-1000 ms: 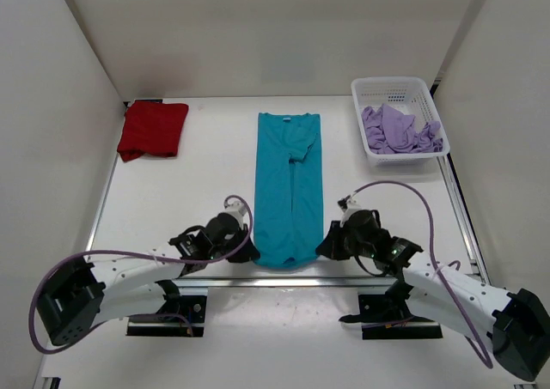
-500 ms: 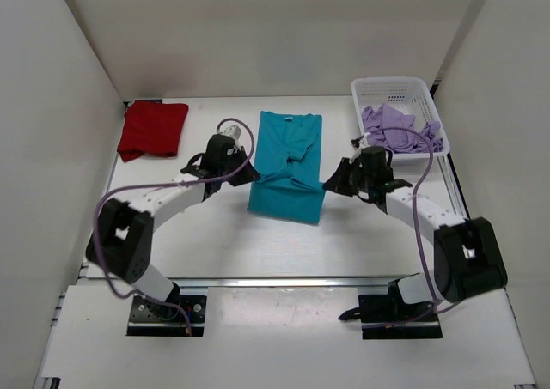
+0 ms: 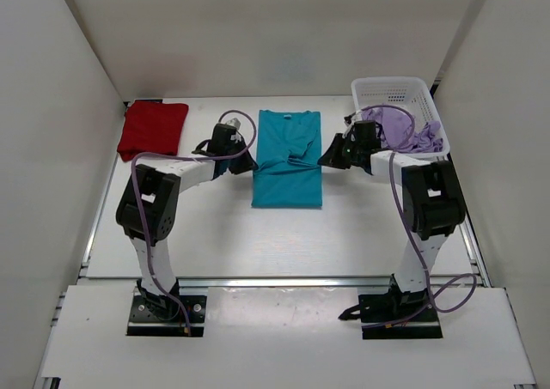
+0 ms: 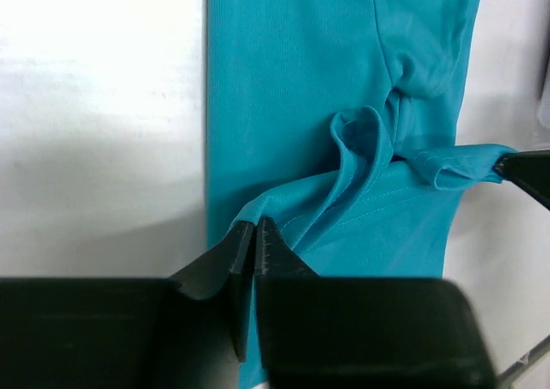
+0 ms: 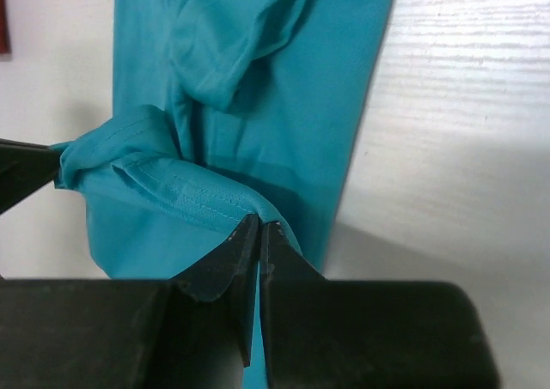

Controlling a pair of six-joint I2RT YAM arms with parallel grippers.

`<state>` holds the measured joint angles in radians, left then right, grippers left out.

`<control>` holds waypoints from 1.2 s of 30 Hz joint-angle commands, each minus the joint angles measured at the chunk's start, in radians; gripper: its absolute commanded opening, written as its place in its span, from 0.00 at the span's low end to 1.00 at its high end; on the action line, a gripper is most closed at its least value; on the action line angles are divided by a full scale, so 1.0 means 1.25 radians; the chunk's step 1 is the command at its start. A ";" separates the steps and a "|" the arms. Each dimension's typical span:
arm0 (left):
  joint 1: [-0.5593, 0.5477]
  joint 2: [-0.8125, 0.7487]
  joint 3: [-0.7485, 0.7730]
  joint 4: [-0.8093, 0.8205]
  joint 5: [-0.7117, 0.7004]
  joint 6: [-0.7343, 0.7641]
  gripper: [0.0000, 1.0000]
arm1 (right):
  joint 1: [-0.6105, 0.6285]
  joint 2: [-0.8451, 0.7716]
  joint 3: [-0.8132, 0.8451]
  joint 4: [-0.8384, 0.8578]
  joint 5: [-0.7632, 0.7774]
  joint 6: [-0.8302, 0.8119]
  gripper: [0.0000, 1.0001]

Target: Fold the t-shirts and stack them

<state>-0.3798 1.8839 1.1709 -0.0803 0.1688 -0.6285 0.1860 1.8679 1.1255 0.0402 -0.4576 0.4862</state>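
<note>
Pinching the folded-over hem of the teal t-shirt [image 3: 288,187] at both corners: left gripper [image 4: 255,228] and right gripper [image 5: 259,227] clamped on cloth. Shirt lies mid table [image 3: 215,230], between red t-shirt [image 3: 153,129] and basket [image 3: 391,87] holding lavender t-shirt [image 3: 400,131]

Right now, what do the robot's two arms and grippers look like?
The left arm and right arm match: white rounded links joined by black joint housings. A purple cable runs loosely along each one. The left gripper and right gripper are matte black, each with two wedge-shaped fingers tapering to thin tips. No markings show.
</note>
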 commanded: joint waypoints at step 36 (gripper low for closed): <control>-0.203 -0.279 -0.562 0.343 -0.032 -0.116 0.28 | 0.171 -0.278 -0.511 0.057 0.140 -0.022 0.00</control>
<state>-0.6022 1.6005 0.5465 0.3534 0.1383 -0.7471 0.3603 1.5463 0.5701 0.2031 -0.3496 0.4744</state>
